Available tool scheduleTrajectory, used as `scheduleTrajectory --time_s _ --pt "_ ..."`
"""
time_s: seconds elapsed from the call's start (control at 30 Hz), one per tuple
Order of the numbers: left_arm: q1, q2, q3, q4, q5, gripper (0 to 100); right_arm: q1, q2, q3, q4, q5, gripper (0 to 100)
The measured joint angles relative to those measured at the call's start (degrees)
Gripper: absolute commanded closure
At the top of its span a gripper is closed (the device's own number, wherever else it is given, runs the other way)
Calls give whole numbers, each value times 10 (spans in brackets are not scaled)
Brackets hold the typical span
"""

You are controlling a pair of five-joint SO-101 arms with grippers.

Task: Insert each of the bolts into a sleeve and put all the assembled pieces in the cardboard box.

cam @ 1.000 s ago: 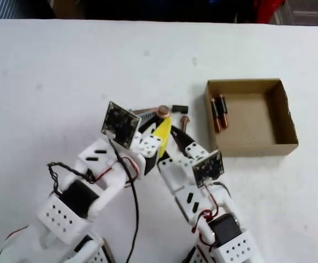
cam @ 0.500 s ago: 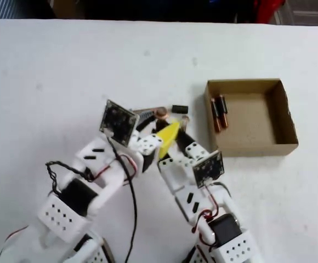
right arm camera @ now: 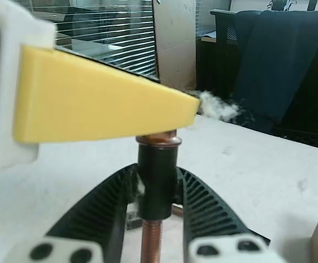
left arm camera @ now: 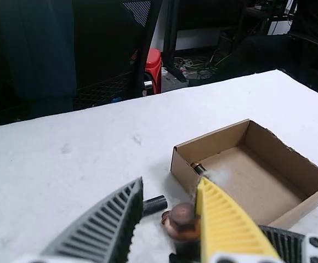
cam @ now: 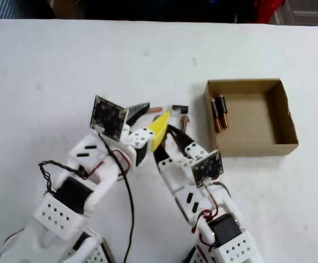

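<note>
left tool (left arm camera: 169, 186) released | right tool (right arm camera: 158, 172) grasping sleeve (right arm camera: 157, 183), bolt (right arm camera: 151, 241) inside | cardboard box (cam: 252, 148) near

white table (cam: 66, 66) carries a cardboard box (cam: 257, 148), a loose sleeve (cam: 180, 109) and a bolt (cam: 184, 123).

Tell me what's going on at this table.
The right gripper holds a black sleeve upright with a copper bolt through it. The left gripper is close by, jaws open, its yellow jaw by the bolt's head. Two assembled pieces lie in the cardboard box; a loose sleeve lies on the table near it.
</note>
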Motion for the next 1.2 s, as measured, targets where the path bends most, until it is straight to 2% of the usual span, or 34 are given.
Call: scheduleTrajectory --time_s 0.13,0.27,0.33,0.43,0.6,0.77,0.97,1.2 --pt "-2 -54 -5 0 0 837 1 0 0 0 0 981" --pt "-9 -139 -9 17 0 991 18 0 0 0 0 981" --pt "-25 -183 -12 45 0 950 28 0 0 0 0 981" --pt "-65 -237 -12 85 0 982 37 0 0 0 0 981" --pt "-126 -302 -12 165 0 977 66 0 0 0 0 981" --pt "-196 -316 -12 226 0 977 103 0 0 4 0 981" --pt "-265 -317 -12 292 0 977 119 0 -35 122 0 981" --pt "-302 -317 -12 350 0 977 119 0 -148 266 8 981"
